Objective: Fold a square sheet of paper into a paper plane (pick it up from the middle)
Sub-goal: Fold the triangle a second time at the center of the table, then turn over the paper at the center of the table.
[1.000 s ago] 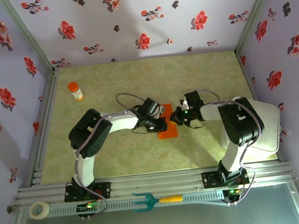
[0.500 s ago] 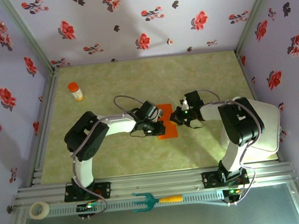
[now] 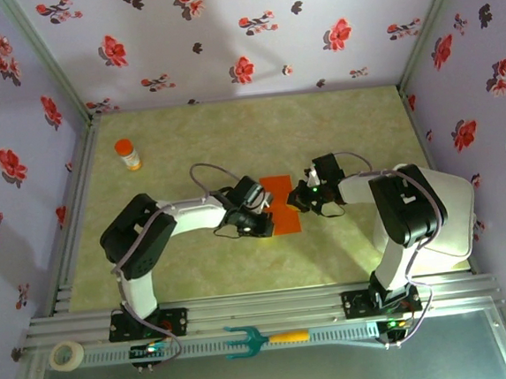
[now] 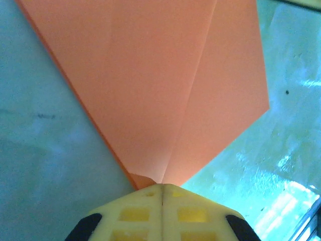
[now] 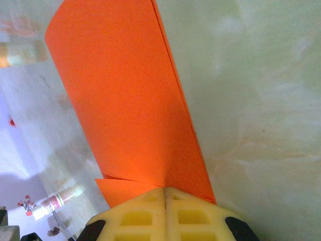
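The orange-red sheet of paper (image 3: 283, 203) lies folded into a narrow upright strip in the middle of the table (image 3: 345, 128), between the two grippers. My left gripper (image 3: 262, 223) is at its lower left corner. In the left wrist view the paper (image 4: 165, 75) tapers to a point with a crease running into my left gripper (image 4: 162, 187), whose jaws are shut on that tip. My right gripper (image 3: 297, 200) is at the strip's right edge. The right wrist view shows the layered paper (image 5: 125, 100) entering my right gripper (image 5: 164, 190), shut on it.
A small orange-capped bottle (image 3: 127, 153) stands at the back left of the table; the right wrist view also catches the bottle (image 5: 62, 198). On the front rail lie a teal fork tool with an orange handle (image 3: 264, 338) and a roll of tape (image 3: 67, 355).
My left gripper has slid down and to the left along the paper, uncovering more of the strip's upper left. The right arm has not moved.
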